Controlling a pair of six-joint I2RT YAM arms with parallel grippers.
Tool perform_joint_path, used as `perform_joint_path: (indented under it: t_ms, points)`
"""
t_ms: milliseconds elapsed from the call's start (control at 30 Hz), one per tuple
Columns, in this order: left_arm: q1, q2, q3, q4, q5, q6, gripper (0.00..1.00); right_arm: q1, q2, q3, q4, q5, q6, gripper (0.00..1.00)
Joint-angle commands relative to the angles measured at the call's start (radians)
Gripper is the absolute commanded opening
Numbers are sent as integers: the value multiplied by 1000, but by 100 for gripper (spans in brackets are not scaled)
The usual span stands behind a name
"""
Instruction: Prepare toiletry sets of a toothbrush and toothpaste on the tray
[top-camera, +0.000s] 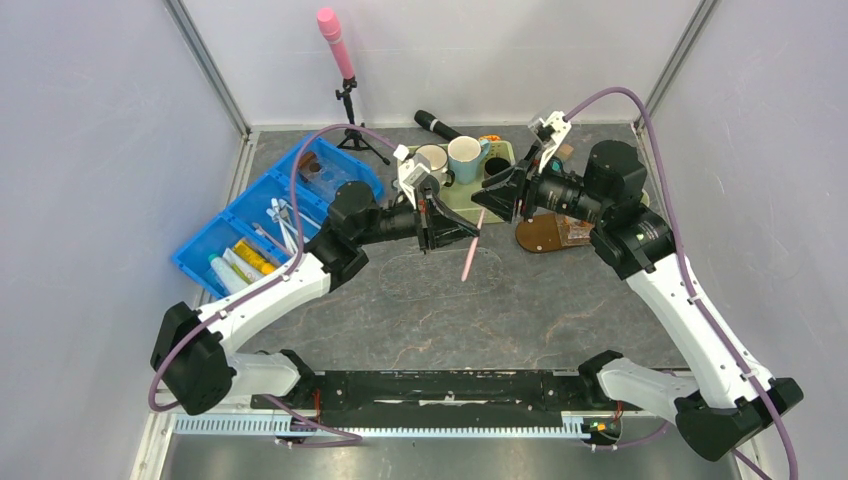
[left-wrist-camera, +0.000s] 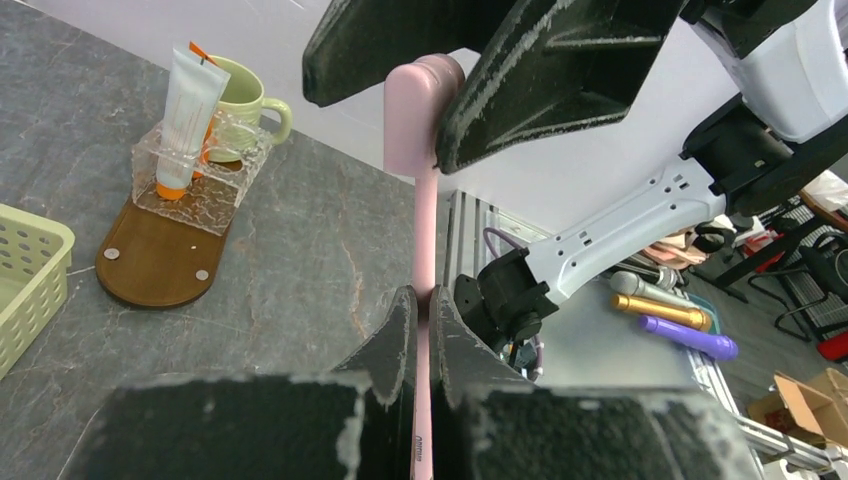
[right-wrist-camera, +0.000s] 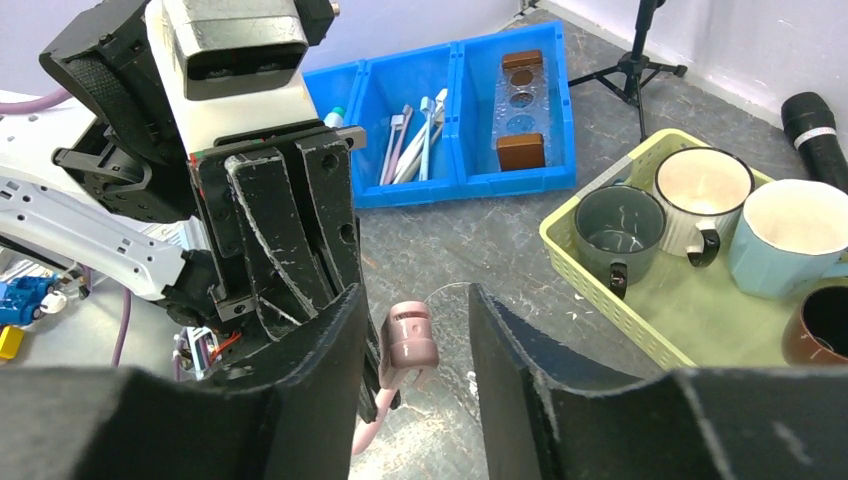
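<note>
The left claw (left-wrist-camera: 423, 305) is clenching a pink toothbrush (left-wrist-camera: 424, 200) high on its handle, both fingers pressing flat against the shaft; the brush is hanging in the air above the grey surface (left-wrist-camera: 300, 230), roughly upright from the left wrist view and slanting a little from the top view, between the blue divided bin (right-wrist-camera: 470, 185) and the tray (left-wrist-camera: 150, 270). The right claw (right-wrist-camera: 415, 295) is straddling the upper end of the same brush; its jaws are standing partly spread, with a gap showing on each side of the pink end from the right wrist view, so it is not gripping anything. The tray is lying on the surface near the right arm, just beside the pale green basket (right-wrist-camera: 600, 290) that is holding several mugs; a clear holder (left-wrist-camera: 225, 170) is sitting on the tray, and a white toothpaste tube (left-wrist-camera: 185, 110) with an orange cap is standing cap-down in it. A green mug (left-wrist-camera: 245, 95) is showing behind the holder. More brushes (right-wrist-camera: 415, 140) are lying in the middle compartment of the bin, and coloured tubes (top-camera: 245, 262) are lying in its nearest compartment.
</note>
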Motion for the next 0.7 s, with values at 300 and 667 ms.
perform_joint_path:
  t_ms: [300, 667]
  points:
    - [-5, 14, 58, -20, 35, 72, 2, 5, -4, 28, -10, -14, -1, 29]
    - [-4, 18, 69, -17, 31, 77, 2, 6, -8, 15, -9, -28, -1, 36]
